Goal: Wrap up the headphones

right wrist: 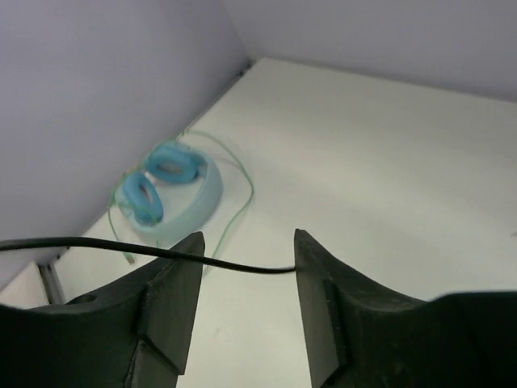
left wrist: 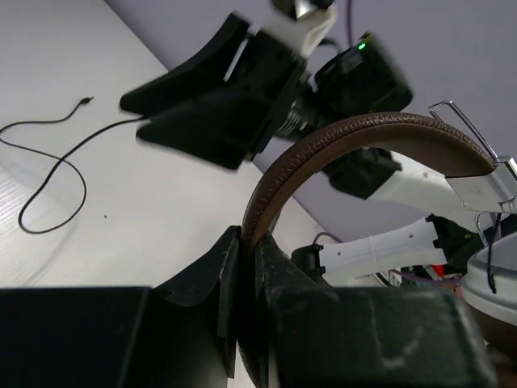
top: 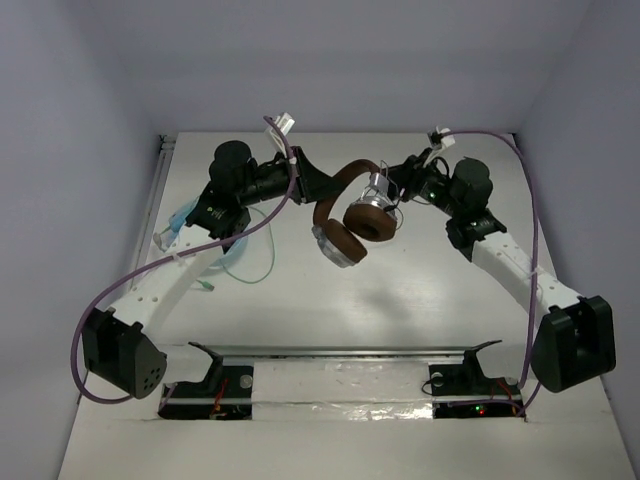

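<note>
The headphones point(top: 352, 225) are held above the open table point(top: 400, 300) centre, with the headband point(left wrist: 363, 129) clamped in the left gripper point(left wrist: 245, 242). The right gripper point(right wrist: 247, 250) is parted, with the cable point(right wrist: 97, 245) between its fingers.

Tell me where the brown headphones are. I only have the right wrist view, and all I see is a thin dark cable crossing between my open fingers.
Observer: The left gripper is shut on the headband of the headphones, on one side of the arch.
Operator: Are the cups resting on anything?
Observer: No. In the top view both ear cups hang in the air above the table.
Operator: And the free end of the cable?
Observer: Its plug lies on the table in the left wrist view, with slack curling beside it.
</note>
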Controlling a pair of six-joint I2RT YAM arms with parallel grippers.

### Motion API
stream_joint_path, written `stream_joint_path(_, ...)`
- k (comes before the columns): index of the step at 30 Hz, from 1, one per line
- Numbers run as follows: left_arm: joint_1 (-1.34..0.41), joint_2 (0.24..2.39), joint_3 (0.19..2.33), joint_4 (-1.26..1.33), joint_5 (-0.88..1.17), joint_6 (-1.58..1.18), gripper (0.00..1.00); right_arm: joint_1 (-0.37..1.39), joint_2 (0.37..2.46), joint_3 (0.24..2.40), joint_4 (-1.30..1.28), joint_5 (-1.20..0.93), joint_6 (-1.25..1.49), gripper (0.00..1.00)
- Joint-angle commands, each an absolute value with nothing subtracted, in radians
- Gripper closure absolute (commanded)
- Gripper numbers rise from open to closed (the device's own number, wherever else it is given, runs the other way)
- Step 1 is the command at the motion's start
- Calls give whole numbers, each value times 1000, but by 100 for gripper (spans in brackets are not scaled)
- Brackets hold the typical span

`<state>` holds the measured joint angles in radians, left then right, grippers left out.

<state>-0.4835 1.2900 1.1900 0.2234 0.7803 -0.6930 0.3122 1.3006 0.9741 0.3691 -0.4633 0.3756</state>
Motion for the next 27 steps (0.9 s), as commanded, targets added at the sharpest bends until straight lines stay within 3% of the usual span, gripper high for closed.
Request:
stream_joint_path(1,-494,1270,1244,393,761,-776,100,330,1305,916,515,-538,425,44)
stream_joint_path(4,-494,1269,1256,394,739,-787,100,330,1336,873,613,-549,451,30)
stream_joint_path(13,-494,1240,1269,385,718,-822,100,339,1474,839,759,-578,500,19)
stream_joint_path(21,-494,1232,1308,406,675,-864,100,405,1574,836,811,-566,500,20)
stream_joint_path(27,-494,1236,1302,448,638,-920,100,432,1650,802,974,-583,563,26)
